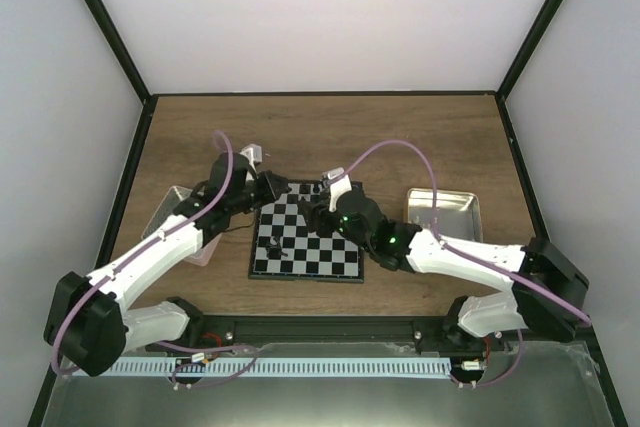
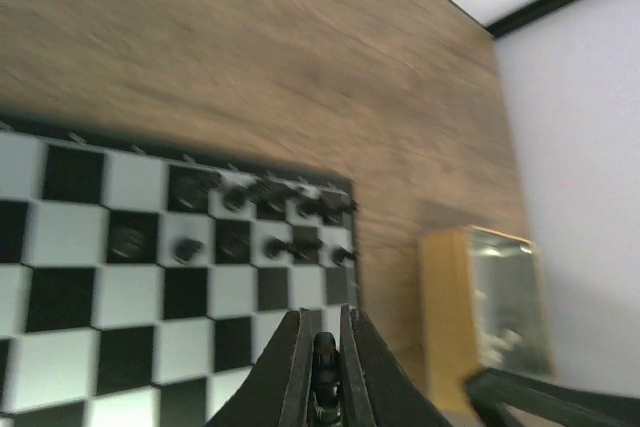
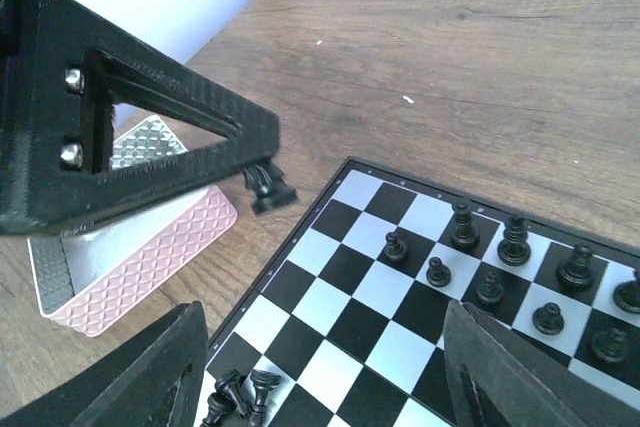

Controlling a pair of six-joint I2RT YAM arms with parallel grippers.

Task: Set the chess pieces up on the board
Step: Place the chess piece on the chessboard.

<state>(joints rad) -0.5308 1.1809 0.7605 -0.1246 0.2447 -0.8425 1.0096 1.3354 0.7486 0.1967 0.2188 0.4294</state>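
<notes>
While the wooden table (image 1: 400,137) fills most of my view, the chessboard (image 1: 330,259) lies flat in the middle of it, close to the arms. A pink tray (image 3: 150,257) sits just beside the board's left side, and a tan tray (image 2: 450,317) sits apart on the right. My left gripper (image 2: 322,329) is almost closed and pinches one black piece (image 3: 266,187) in the air, near the board's far left corner. My right gripper (image 3: 328,332) hangs over the board with its jaws wide apart and nothing in them. Many black pieces (image 3: 515,242) stand in two rows at the far right corner. Two fallen pieces (image 3: 240,397) look tipped over near the left edge. I think the two grippers are so close that they could bump. The held piece is tiny and right by the edge, so letting go here could drop it off the board, and a low sweep could knock the standing ones down
</notes>
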